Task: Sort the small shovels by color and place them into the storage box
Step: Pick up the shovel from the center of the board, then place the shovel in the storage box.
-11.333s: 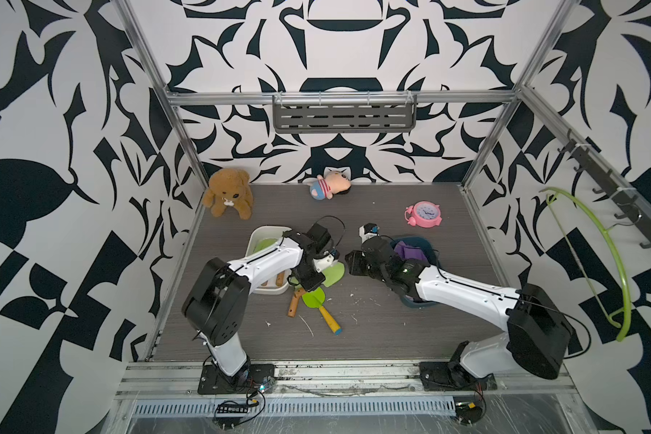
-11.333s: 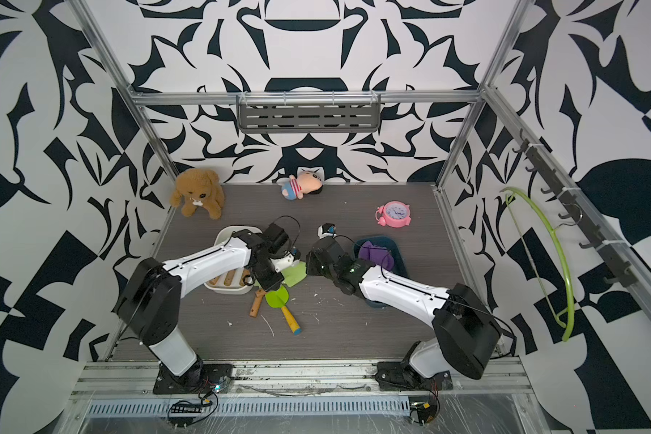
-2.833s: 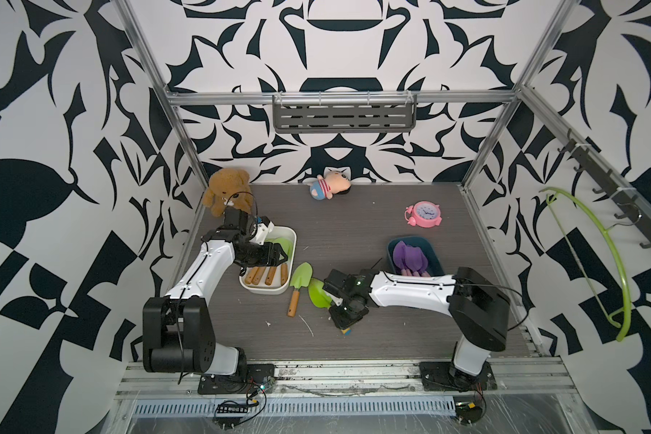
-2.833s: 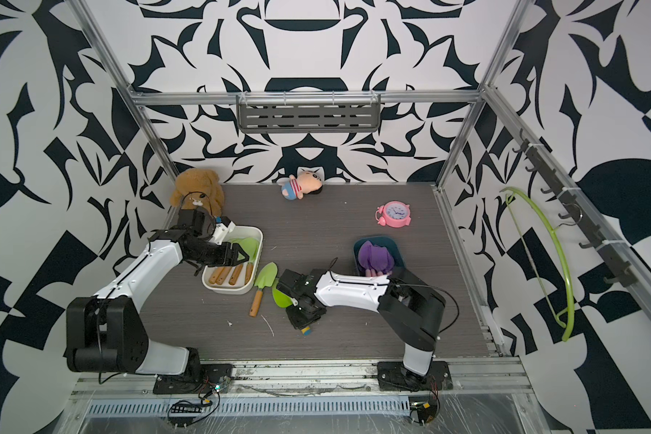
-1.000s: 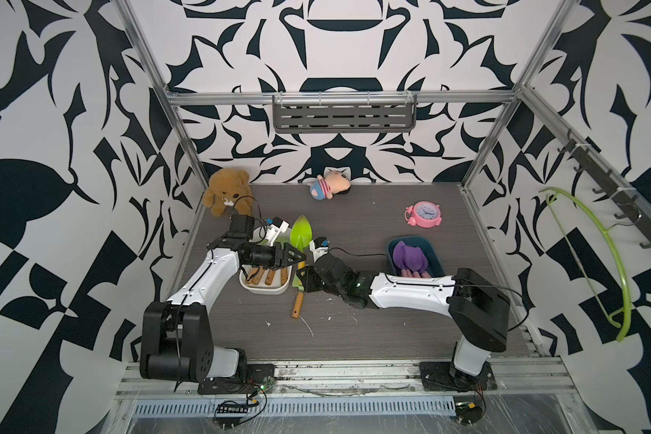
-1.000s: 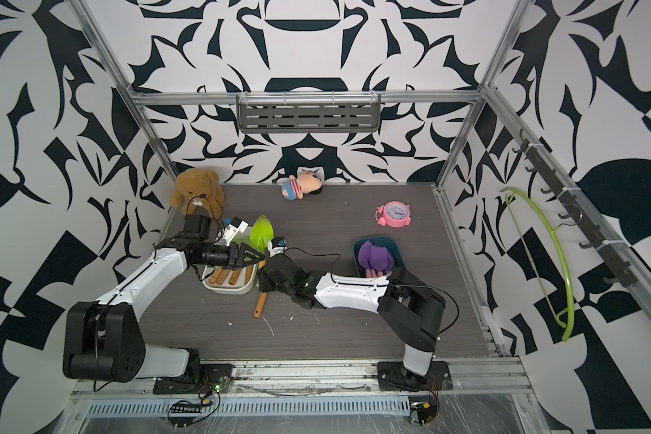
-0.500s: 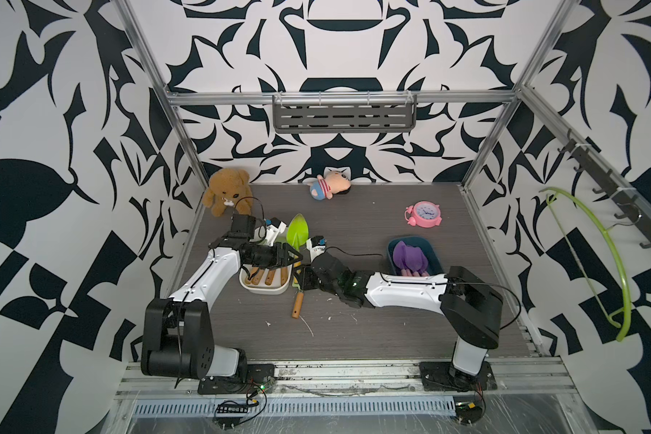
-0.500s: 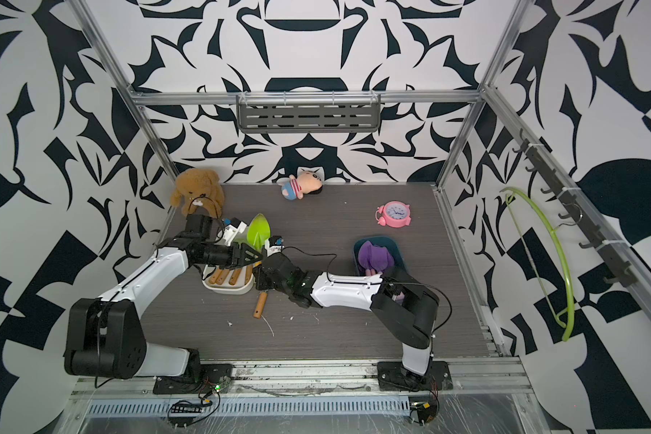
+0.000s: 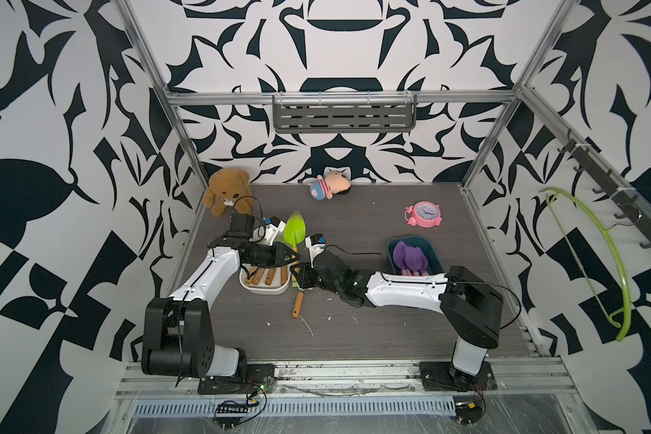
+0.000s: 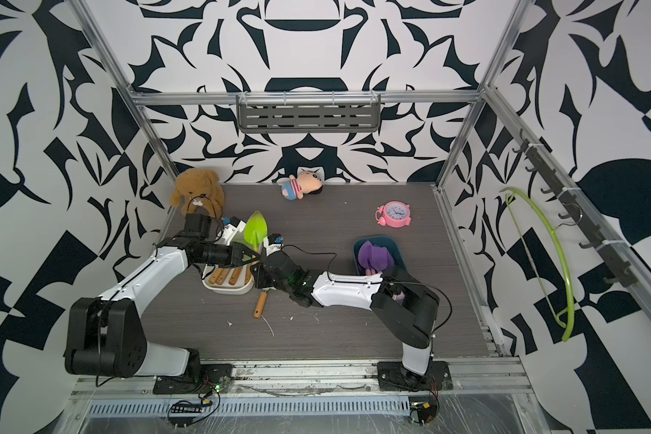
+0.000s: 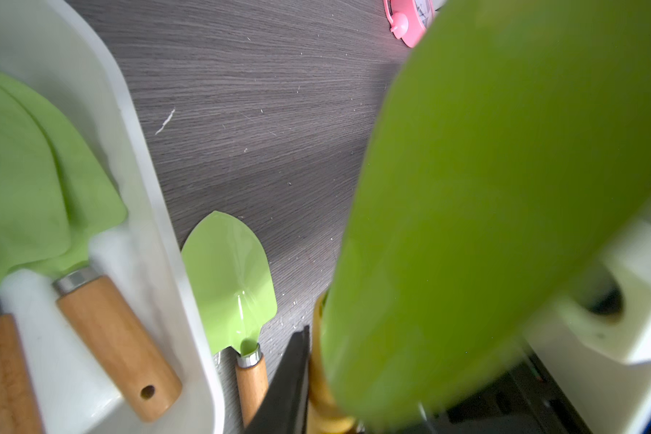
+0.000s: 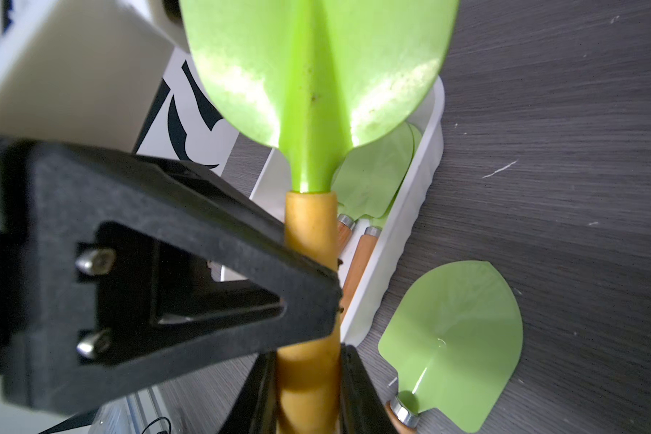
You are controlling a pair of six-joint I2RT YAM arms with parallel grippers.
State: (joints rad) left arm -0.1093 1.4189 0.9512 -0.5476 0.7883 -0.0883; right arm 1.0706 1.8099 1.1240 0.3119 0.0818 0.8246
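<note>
Item: yellow-handled shovel. Held upright in air, blade up, long axis vertical, just past edge of white box on right-arm side.
Right gripper clamped on lower handle. Left gripper clamped just above it, reaching across box.
Handover to left arm judged next, as box is nearer that arm.
One green shovel noted flat on table beside box.

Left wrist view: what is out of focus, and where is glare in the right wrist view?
In the left wrist view the held shovel is a blurred mass close to the lens, while the loose shovel is sharp; in the right wrist view white glare patches lie on the held blade.
</note>
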